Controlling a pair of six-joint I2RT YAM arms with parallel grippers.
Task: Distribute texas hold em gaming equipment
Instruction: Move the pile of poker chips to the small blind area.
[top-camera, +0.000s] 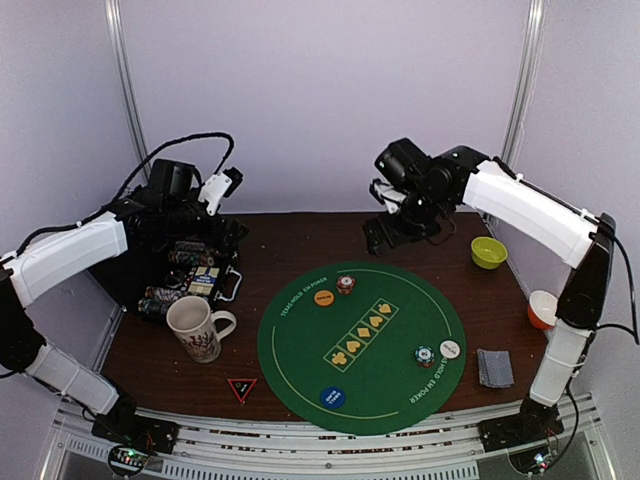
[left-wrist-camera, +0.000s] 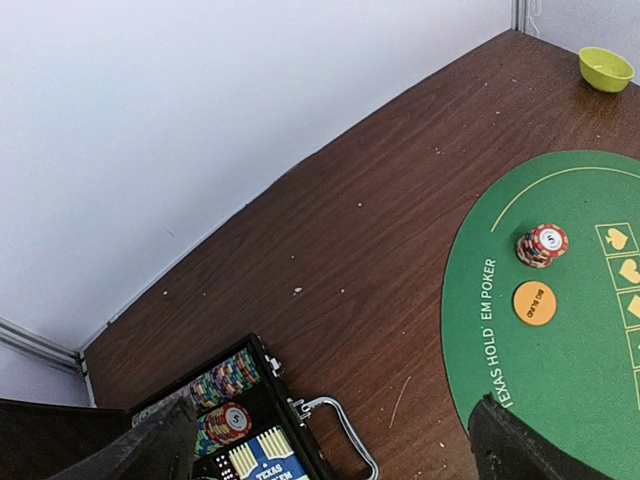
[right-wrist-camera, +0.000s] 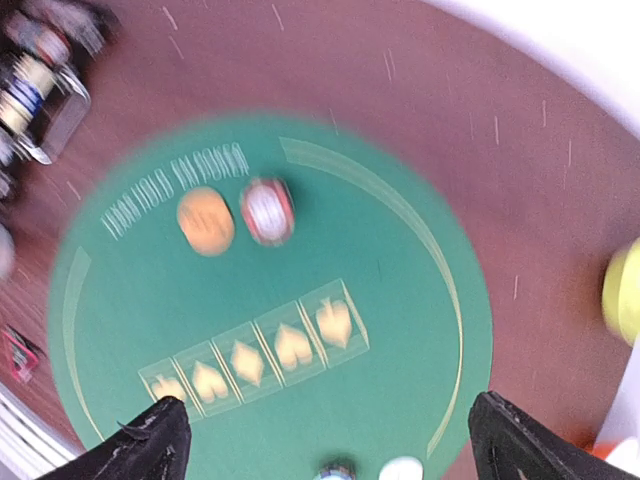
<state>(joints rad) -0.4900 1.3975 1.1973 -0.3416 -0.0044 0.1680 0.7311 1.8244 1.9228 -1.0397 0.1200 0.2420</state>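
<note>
round green felt mat (top-camera: 300, 345) printed "texas hold em poker", lying at the middle of a dark wooden table (top-camera: 290, 235), with a row of five yellow suit boxes across its centre. on the mat's far left part stands a red-and-white chip stack (top-camera: 345, 284), with an orange round button (top-camera: 323, 297) just beside it on the left. on the near right part a teal-and-white chip stack (top-camera: 425, 356) stands just beside a white round button (top-camera: 450, 349). a blue round button (top-camera: 333, 398) lies at the near edge of the mat. a pile of grey-blue playing cards (top-camera: 494, 367) lies on the table, just off the mat to the right. left tool (left-wrist-camera: 335, 440): fingers wide apart, nothing between them, hanging over an open black case (top-camera: 195, 270) of chips at far left. right tool (right-wrist-camera: 335, 440): fingers wide apart and empty, above the mat's far edge; its own view is blurred. also shown: patterned cream mug (top-camera: 196, 328) near the case, small yellow-green bowl (top-camera: 488, 252) at far right, small orange bowl (top-camera: 542, 309) at the right edge, red triangular marker (top-camera: 242, 389) near left of the mat.
</note>
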